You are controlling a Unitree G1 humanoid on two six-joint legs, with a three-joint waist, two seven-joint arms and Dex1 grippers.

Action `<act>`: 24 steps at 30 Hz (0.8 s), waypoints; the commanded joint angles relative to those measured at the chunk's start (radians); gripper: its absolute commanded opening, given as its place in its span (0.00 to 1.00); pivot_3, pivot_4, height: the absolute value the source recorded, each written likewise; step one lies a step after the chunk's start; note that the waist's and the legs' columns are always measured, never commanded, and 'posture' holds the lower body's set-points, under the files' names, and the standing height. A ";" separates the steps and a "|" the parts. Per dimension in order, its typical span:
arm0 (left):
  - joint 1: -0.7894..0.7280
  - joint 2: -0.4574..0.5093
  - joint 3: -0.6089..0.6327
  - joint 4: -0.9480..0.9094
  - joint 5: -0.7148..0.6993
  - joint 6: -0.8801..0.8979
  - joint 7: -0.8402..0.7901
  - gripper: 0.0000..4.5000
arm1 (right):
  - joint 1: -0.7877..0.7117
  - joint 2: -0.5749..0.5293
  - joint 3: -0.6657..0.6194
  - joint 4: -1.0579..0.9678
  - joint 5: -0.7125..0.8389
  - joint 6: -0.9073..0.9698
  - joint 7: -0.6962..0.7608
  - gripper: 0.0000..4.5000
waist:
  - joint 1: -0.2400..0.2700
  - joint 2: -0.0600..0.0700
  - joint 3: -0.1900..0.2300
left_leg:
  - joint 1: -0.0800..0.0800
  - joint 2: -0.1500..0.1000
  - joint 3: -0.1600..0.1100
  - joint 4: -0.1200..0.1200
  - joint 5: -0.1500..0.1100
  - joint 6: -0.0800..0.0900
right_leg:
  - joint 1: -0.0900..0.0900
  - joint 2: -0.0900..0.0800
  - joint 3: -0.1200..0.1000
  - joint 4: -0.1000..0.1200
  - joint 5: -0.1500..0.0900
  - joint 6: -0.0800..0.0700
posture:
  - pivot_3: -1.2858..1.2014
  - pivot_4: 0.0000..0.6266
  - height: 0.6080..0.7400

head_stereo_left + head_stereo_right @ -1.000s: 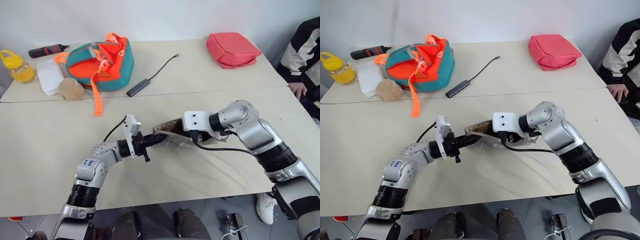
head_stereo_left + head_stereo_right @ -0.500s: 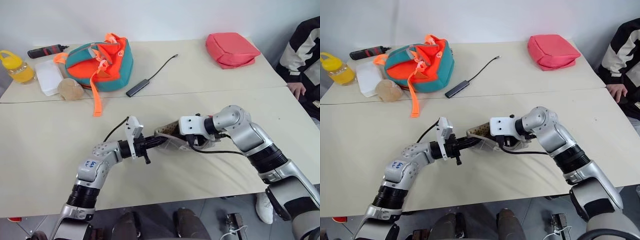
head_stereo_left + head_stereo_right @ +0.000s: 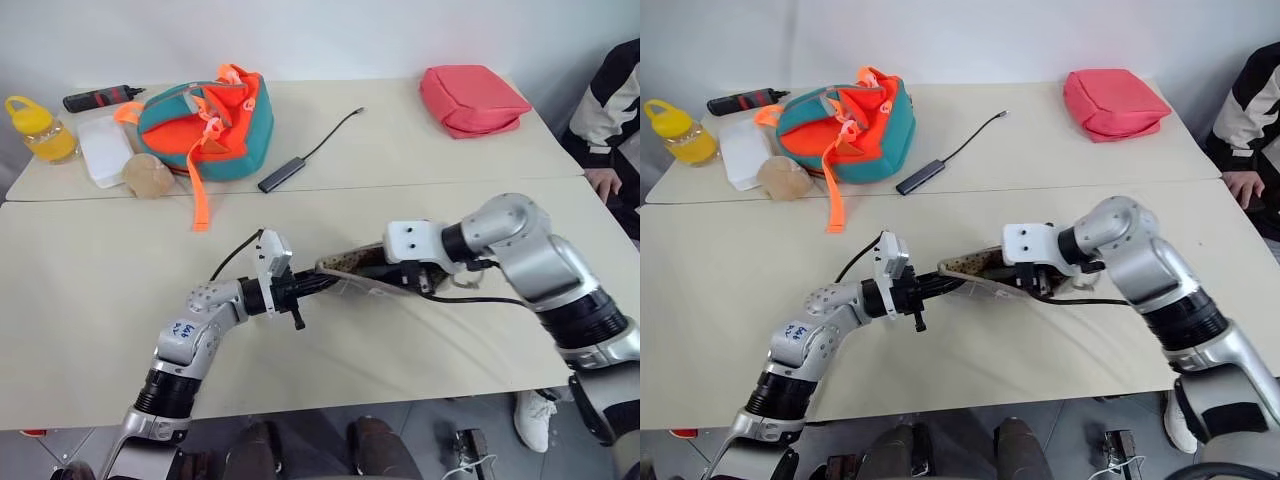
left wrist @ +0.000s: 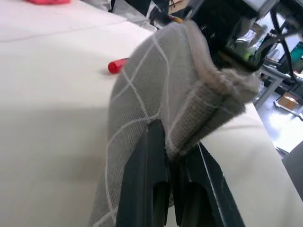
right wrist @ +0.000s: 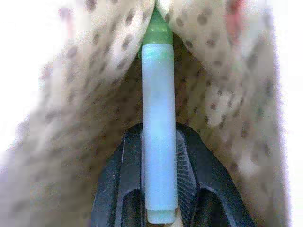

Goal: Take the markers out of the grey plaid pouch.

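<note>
Beige tabletops [image 3: 90, 300] fill our view, and near the middle of the table we hold the grey plaid pouch [image 4: 142, 118], grey cloth with thin white grid lines, its speckled tan lining [image 5: 208, 61] showing at the open mouth. It lies roughly level, long axis running between our arms. Our left gripper [image 4: 171, 156] is clamped on its folded edge. Our right gripper [image 5: 158, 156], inside the mouth, pinches the green marker [image 5: 158, 127], which points lengthwise deeper into the pouch.
</note>
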 commanded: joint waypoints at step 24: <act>-0.147 0.285 0.159 0.311 0.461 -0.645 0.224 0.00 | -0.008 -0.022 -0.198 0.046 0.144 -0.035 -0.119 0.10 | -0.003 -0.001 0.001 | -0.001 0.001 0.003 -0.001 0.000 0.000 | -0.004 0.000 0.001 0.000 0.000 0.000 | 0.52 0.24 1.00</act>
